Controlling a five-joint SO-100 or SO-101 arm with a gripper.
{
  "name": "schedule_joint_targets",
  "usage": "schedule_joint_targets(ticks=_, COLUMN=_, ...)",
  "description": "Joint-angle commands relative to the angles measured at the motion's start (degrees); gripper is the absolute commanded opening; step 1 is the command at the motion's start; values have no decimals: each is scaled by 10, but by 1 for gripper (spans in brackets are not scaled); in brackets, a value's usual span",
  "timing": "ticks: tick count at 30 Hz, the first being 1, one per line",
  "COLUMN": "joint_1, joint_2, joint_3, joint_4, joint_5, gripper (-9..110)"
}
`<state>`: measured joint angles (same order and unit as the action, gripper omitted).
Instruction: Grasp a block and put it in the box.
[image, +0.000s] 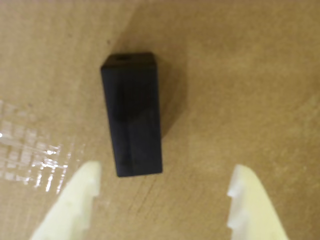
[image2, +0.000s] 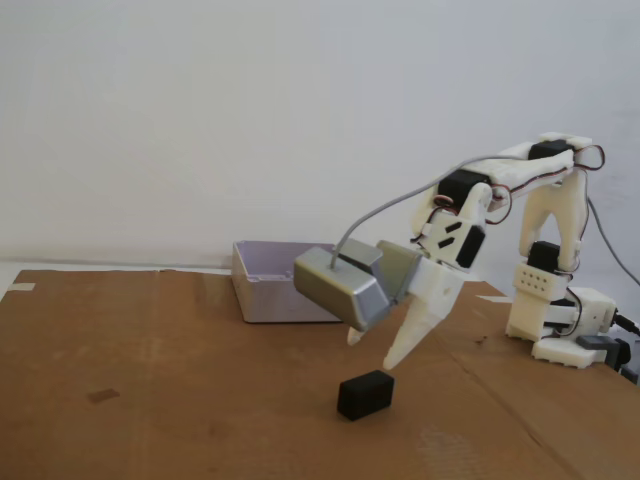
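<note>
Fingers (image: 162, 200) spread above matte black block (image: 132, 115) lying alone on bare cardboard tabletop (image2: 150, 400); box (image2: 275, 290) far behind.

Matt black block on brown cardboard, pale plastic around it

The block (image: 132, 115) looks matt and smooth; the cardboard (image2: 150, 380) is dull and fibrous, with a glossy strip of clear tape (image: 30, 160). The gripper (image: 162, 192) fingers are cream, layered plastic; the box (image2: 275, 285) smooth lavender-grey plastic; the camera housing (image2: 340, 282) brushed grey metal.
</note>
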<state>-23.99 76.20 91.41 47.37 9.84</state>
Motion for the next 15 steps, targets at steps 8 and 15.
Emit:
schedule_joint_targets(ticks=8, joint_1=3, joint_2=-1, joint_3=-83, joint_4=58, joint_5=-4, gripper=31)
schedule_joint_targets(ticks=15, joint_1=-2, joint_2=-38, joint_3=-132, joint_4=59, joint_5=-4, gripper=31)
